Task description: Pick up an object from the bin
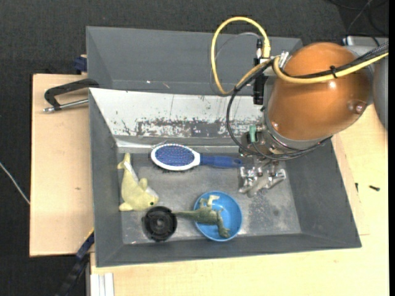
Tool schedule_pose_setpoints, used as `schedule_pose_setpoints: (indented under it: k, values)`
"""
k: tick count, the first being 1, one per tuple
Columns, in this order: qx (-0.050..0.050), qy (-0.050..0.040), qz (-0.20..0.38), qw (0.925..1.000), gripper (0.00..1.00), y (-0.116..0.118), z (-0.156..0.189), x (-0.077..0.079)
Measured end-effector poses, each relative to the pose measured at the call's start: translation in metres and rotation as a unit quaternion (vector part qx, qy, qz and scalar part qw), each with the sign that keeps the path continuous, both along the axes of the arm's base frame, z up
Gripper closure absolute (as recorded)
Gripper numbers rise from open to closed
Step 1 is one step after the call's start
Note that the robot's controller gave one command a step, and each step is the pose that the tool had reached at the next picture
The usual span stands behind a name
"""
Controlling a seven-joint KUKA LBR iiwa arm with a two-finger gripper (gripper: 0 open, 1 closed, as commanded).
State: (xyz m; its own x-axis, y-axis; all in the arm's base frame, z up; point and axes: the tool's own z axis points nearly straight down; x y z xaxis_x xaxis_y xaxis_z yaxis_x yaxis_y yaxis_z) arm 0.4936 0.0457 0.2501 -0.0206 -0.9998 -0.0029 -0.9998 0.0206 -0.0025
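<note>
Gripper point(262, 180): low over the bin point(321, 227) floor, right of centre; open or closed, unclear.
Blue hairbrush point(176, 157): rear of floor, handle end beside gripper, perhaps touching.
Blue dish point(229, 211): front, near gripper.

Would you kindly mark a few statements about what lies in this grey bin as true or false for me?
1. The blue oval hairbrush with a white rim lies near the back wall of the grey metal bin. True.
2. The green toy dinosaur lies partly across the round blue dish. True.
3. The pale yellow toy dolphin lies at the view's right side of the bin. False: it lies at the left side.
4. The black round cap rests on the hairbrush. False: it lies on the floor at the front, left of the dish.
5. The gripper hangs over the dolphin. False: it is right of the hairbrush's handle, above bare floor.
</note>
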Motion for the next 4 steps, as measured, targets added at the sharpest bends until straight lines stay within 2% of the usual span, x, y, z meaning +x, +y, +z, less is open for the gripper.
schedule_pose_setpoints:
  k: [1,2,3,4]
  values:
    - [0.001,0.0006,0.046,0.999,1.0,0.047,-0.112,0.05]
    - [-0.001,-0.0041,0.321,0.9472,1.0,0.061,0.025,0.068]
    - [0.002,0.0038,0.351,0.9364,1.0,0.158,-0.062,0.04]
    - [0.0,0.0006,0.346,0.9382,0.0,0.153,-0.058,0.043]
